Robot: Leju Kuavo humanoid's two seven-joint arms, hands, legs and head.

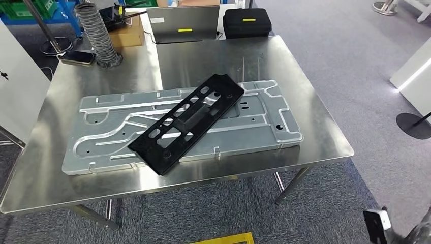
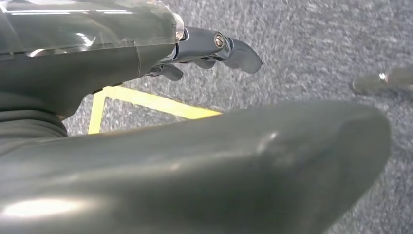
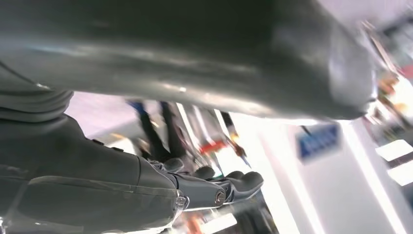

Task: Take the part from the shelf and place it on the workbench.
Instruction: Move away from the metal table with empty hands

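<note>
A long black part (image 1: 185, 122) with several cut-outs lies slantwise on a large silver stamped plate (image 1: 264, 127), which rests flat on the steel workbench (image 1: 315, 101). No hand touches either. In the left wrist view my left hand (image 2: 122, 53) hangs over grey carpet, its dark fingers (image 2: 229, 48) stretched out and its thick thumb (image 2: 219, 161) apart, with nothing held. My right hand (image 3: 97, 190) has its fingers (image 3: 238, 183) extended and empty against a blurred bright background. In the head view, part of my right arm (image 1: 401, 229) shows low at the right, beside the bench.
At the bench's far edge stand a laptop (image 1: 185, 23), a black case (image 1: 247, 23), a cardboard box (image 1: 127, 30) and a ribbed grey hose (image 1: 99, 35). A white panel (image 1: 15, 86) stands left of the bench. Yellow tape (image 1: 223, 239) marks the carpet in front.
</note>
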